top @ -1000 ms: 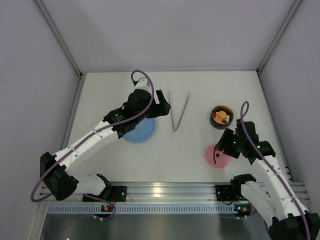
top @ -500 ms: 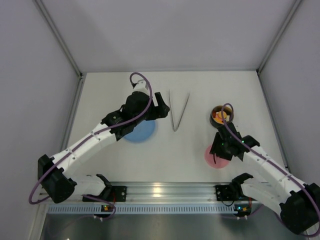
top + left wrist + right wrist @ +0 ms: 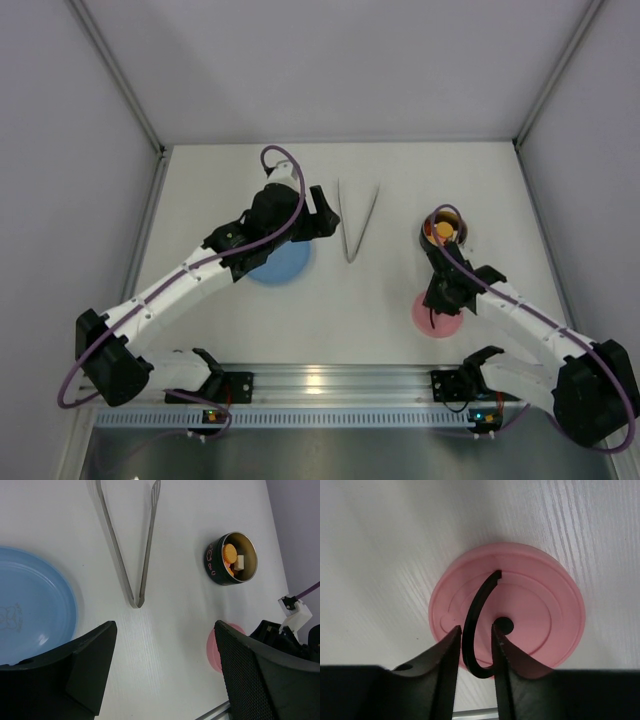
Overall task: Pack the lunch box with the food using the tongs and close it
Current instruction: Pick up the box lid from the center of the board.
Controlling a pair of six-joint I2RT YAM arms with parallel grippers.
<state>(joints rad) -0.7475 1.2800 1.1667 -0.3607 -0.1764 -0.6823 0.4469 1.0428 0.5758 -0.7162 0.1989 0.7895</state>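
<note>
Right gripper (image 3: 476,630) pinching black curved handle (image 3: 472,615) of flat pink round lid (image 3: 535,605) near table's front edge, likely to cap round steel lunch box (image 3: 220,572) holding bite-size food (image 3: 231,554) just behind; left gripper (image 3: 165,627) wide, empty, near thin silver tongs (image 3: 136,601)

Tongs (image 3: 136,600) between plate (image 3: 45,595) and lunch box (image 3: 214,566)

The left white-and-black jointed arm (image 3: 180,285) stretches diagonally from its base toward the middle of the table. Its wrist is level, and the left gripper (image 3: 165,640) hangs with its jaws wide apart and nothing between them. The right white-and-black arm (image 3: 530,320) lies low, its wrist tipped downward. The right gripper (image 3: 476,632) has its jaws drawn narrow, pinching the thin black loop handle (image 3: 476,605) of the flat pink round lid (image 3: 540,610).
</note>
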